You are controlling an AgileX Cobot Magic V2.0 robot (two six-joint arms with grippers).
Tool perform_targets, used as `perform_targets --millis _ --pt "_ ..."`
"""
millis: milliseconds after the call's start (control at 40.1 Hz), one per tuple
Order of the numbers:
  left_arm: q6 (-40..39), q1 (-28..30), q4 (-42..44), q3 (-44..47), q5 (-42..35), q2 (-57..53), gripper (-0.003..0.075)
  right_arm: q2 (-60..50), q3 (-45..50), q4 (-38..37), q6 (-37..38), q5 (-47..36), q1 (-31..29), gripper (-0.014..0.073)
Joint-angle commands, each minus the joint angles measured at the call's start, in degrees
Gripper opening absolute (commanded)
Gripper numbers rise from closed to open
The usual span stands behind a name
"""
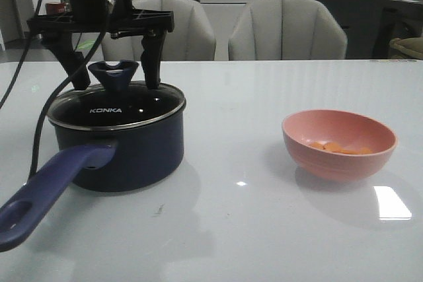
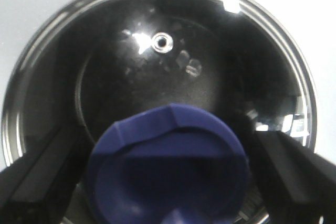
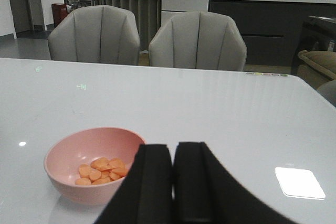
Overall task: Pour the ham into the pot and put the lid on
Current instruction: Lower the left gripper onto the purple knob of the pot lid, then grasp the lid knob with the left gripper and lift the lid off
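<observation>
From the front, the pot point(image 1: 119, 146) is my landmark: it stands on the white worktop point(image 1: 231, 229) with its long handle point(image 1: 46, 186) reaching toward the camera. The lid point(image 1: 115, 107) sits on its rim, KONKA lettering readable. My left gripper point(image 1: 117, 77) hangs over it, jaws spread wide, one finger on each side of the blue knob point(image 1: 114, 74) with a gap to both, holding nothing. The left wrist view adds what the front cannot: through the glass point(image 2: 163, 51) the pot's black inside shows no orange pieces.

The pink bowl point(image 1: 339, 144) stands well apart from the pot, on the side away from my left arm. The ham point(image 1: 337, 148) is a sliver there; the right wrist view shows the slices point(image 3: 102, 170) heaped in the bowl's bottom. My right gripper point(image 3: 172, 182) appears only there, jaws pressed together and empty, near the bowl.
</observation>
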Motion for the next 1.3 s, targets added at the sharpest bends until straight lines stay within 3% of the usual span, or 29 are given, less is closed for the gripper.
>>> perform_targets --millis 0,175,275,524,998,1273 --pt "-0.7 -0.4 -0.4 -1.8 -0.6 -3.0 0.0579 -1.1 -0.4 0.1 -0.3 -4.4 -0.4 0.0161" --pt "-0.7 -0.4 -0.4 -1.8 -0.4 -3.0 0.0418 -1.1 -0.4 0.1 -0.3 -4.4 -0.4 0.0161" --pt "-0.7 -0.4 -0.4 -1.8 -0.4 -3.0 0.0366 -1.1 -0.4 0.1 -0.3 -4.4 -0.4 0.0161" --pt "-0.7 -0.4 -0.4 -2.2 -0.3 -3.1 0.0363 -1.1 -0.4 0.1 -0.3 -4.4 -0.4 0.0161" --pt "0.8 -0.4 2.5 -11.5 3.9 -4.1 0.0363 -1.1 -0.4 0.1 -0.3 -4.4 -0.4 0.0161" --pt "3.9 4.3 6.9 -9.7 3.9 -8.4 0.0363 -1.1 -0.4 0.1 -0.3 -4.4 -0.4 0.0161"
